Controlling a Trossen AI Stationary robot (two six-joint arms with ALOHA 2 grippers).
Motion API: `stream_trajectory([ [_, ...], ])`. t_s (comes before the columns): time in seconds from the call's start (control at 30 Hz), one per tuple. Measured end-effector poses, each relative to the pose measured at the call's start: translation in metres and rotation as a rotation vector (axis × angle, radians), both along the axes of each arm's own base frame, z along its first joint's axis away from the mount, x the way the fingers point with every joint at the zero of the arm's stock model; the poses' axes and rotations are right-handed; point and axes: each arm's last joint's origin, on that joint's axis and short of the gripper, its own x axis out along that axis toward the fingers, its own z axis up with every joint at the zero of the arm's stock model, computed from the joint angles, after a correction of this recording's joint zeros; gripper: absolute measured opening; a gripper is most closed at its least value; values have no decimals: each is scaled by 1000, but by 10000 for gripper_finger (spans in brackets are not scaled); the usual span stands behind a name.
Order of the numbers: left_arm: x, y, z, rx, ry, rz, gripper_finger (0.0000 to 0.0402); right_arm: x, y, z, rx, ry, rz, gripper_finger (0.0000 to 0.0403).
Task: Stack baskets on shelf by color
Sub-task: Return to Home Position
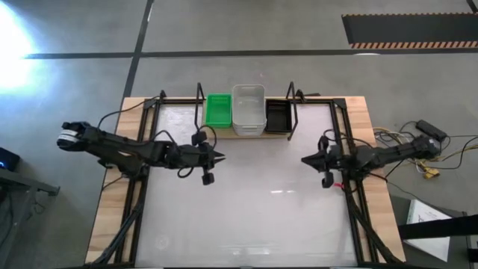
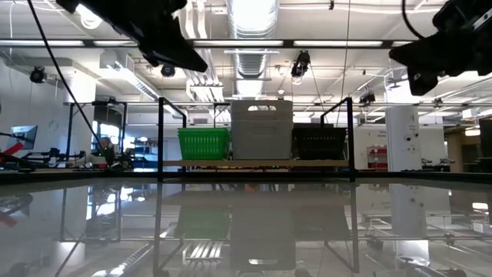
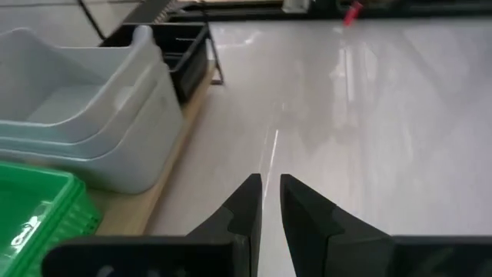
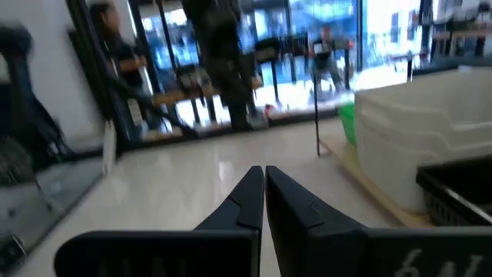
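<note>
Presently, we find the shelf [image 2: 254, 163] standing at the middle of the bench's [image 1: 246, 217] far edge, with all the baskets in view resting on its plank between the black wire uprights. The green baskets [image 1: 218, 109] occupy the end nearer the bench's left edge, the white baskets [image 1: 249, 110] take the centre, and the black baskets [image 1: 277, 116] sit at the end nearer the right edge. The three groups stand just beside one another. In the low view the white stack rises highest, with the green and black stacks lower and about level with each other. The left wrist view shows nested rims in the white stack; we cannot tell how many baskets make up any stack. The left gripper [image 1: 222, 157] hangs above the bench surface, near the green end of the shelf but apart from it. Its fingers are drawn close with only a thin slit between them, and they hold nothing. The right gripper [image 1: 305, 159] hangs above the bench nearer the right edge, close to the shelf's black end and clear of the upright. Its fingers are pressed together and are likewise empty. We see neither gripper touching the shelf or any basket.
</note>
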Motion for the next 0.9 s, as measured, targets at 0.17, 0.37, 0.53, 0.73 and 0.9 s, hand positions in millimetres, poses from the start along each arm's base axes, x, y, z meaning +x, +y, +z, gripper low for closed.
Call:
stream_trajectory([
  [0.17, -11, 20, -14, -17, -88, 68, 33, -6, -1, -14, 10, -55, 24, 9],
  [0.37, -42, 44, -27, -91, -203, 89, 33, -7, 0, -18, -15, -13, 64, 9],
  [0.53, -74, 57, -41, -138, -292, 81, 33, -7, 0, -19, 4, -7, 67, 8],
  [0.73, -108, 55, -58, -140, -383, 55, 33, -6, 0, -20, 22, -1, 68, 9],
  [0.9, -126, 49, -69, -167, -462, -23, 33, -6, 0, -20, 28, 1, 68, 9],
])
